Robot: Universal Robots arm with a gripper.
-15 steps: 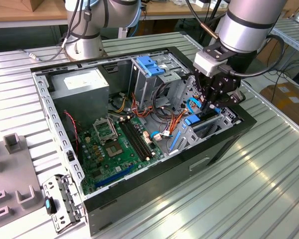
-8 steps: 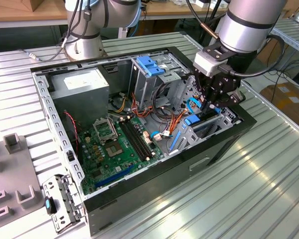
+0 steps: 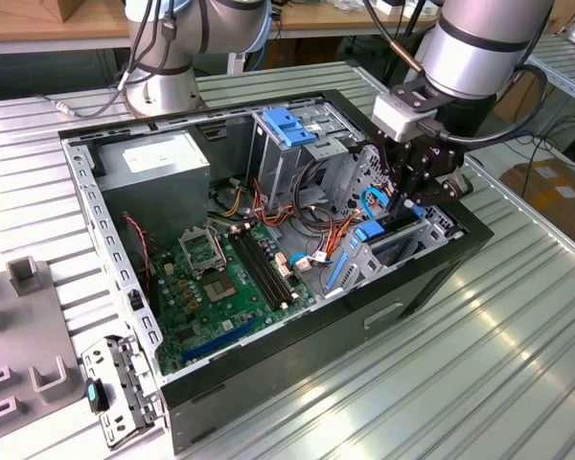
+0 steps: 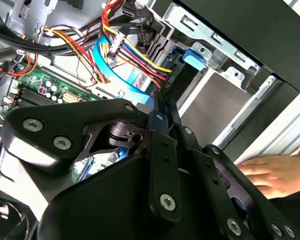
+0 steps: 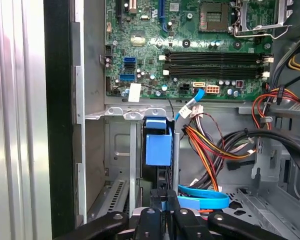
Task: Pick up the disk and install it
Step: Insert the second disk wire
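Note:
The disk [image 5: 157,142] stands on edge in the drive bay at the computer case's [image 3: 431,278] right-hand end in the exterior view. Its blue rail end [image 3: 369,231] shows there and in the second wrist view [image 4: 182,57]. My gripper [image 5: 165,202] reaches down into that bay, its two black fingers [image 5: 155,210] drawn close together on the disk's upper edge. In the exterior view the gripper [image 3: 405,206] hangs over the bay, just right of the metal cage. The rest of the disk is hidden in the bay.
Green motherboard [image 3: 220,278] fills the case floor, grey power supply [image 3: 163,163] behind it. Blue latch [image 3: 289,126] tops the cage. Coloured cables [image 5: 210,145] and a blue ribbon [image 5: 202,200] crowd the bay. A person's hand [image 4: 270,172] rests by the case. A second arm's base [image 3: 163,86] stands behind.

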